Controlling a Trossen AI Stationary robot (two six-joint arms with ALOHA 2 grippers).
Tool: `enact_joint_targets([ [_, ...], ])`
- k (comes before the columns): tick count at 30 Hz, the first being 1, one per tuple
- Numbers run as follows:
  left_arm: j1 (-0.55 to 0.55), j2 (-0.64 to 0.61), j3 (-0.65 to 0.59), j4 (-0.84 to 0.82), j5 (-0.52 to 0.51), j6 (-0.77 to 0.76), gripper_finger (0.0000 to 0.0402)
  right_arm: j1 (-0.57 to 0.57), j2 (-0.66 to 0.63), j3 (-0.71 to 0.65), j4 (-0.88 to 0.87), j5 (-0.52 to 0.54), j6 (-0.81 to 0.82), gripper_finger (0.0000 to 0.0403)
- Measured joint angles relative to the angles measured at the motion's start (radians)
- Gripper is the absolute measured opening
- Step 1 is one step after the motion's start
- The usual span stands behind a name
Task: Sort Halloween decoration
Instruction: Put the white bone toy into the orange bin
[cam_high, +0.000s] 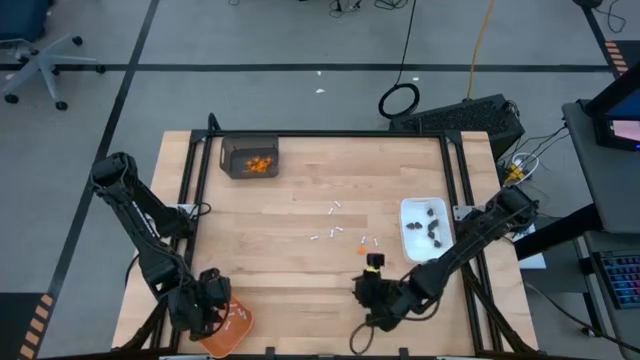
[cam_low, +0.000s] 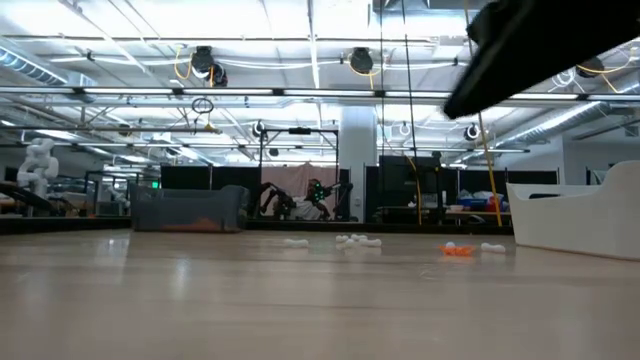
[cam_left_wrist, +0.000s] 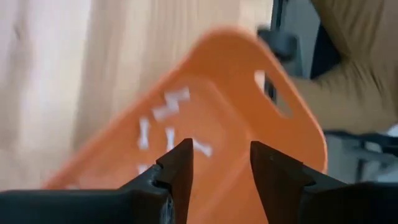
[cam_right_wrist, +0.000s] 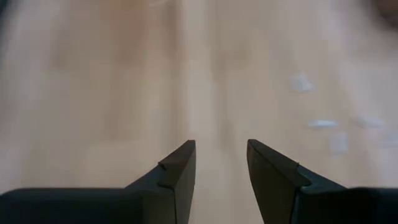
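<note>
An orange tray (cam_high: 228, 328) at the table's near left corner holds several small white sticks (cam_left_wrist: 168, 112). My left gripper (cam_left_wrist: 221, 155) hovers open just above it with nothing between its fingers. More white sticks (cam_high: 333, 210) and an orange bit (cam_high: 362, 250) lie loose on the table's middle. Dark bits (cam_high: 432, 228) lie in a white rectangular dish (cam_high: 410, 212) at the right. Orange bits (cam_high: 260, 165) sit in a dark grey bin (cam_high: 232, 147) at the far left. My right gripper (cam_right_wrist: 221, 162) is open over bare wood near the table's near edge, short of the loose sticks (cam_right_wrist: 322, 123).
The grey bin (cam_low: 188, 210) and the white dish (cam_low: 580, 215) stand on the table on either side of the loose pieces (cam_low: 358, 240). A dark arm (cam_low: 540, 50) crosses the upper right of the low view. A dark frame (cam_high: 462, 190) borders the table.
</note>
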Motion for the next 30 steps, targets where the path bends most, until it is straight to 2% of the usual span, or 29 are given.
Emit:
enact_joint_targets([
  [3, 0.000, 0.000, 0.000, -0.003, -0.114, 0.043, 0.0157, -0.052, 0.028, -0.002, 0.062, 0.082, -0.050, 0.0130],
  [6, 0.000, 0.000, 0.000, -0.002, -0.270, 0.108, 0.0157, -0.122, 0.074, -0.034, 0.228, 0.059, -0.178, 0.0130],
  [12, 0.000, 0.000, 0.000, -0.001, -0.656, 0.279, 0.0157, -0.288, 0.151, -0.053, 0.446, -0.067, -0.263, 0.0130],
  [15, 0.000, 0.000, 0.000, -0.002, -0.868, 0.341, 0.0157, -0.369, 0.175, -0.053, 0.498, -0.189, -0.295, 0.0130],
  [17, 0.004, 0.000, 0.000, -0.003, -0.971, 0.385, 0.0157, -0.420, 0.188, -0.053, 0.531, -0.279, -0.311, 0.0130],
  [19, 0.012, 0.000, 0.000, -0.003, -1.028, 0.428, 0.0157, -0.465, 0.198, -0.053, 0.533, -0.344, -0.334, 0.0130],
  [24, 0.050, 0.000, 0.000, -0.011, -1.033, 0.463, 0.0157, -0.542, 0.240, -0.054, 0.531, -0.465, -0.420, 0.0130],
  [30, 0.078, 0.000, 0.000, -0.013, -1.029, 0.464, 0.0157, -0.589, 0.282, -0.053, 0.556, -0.507, -0.488, 0.0130],
])
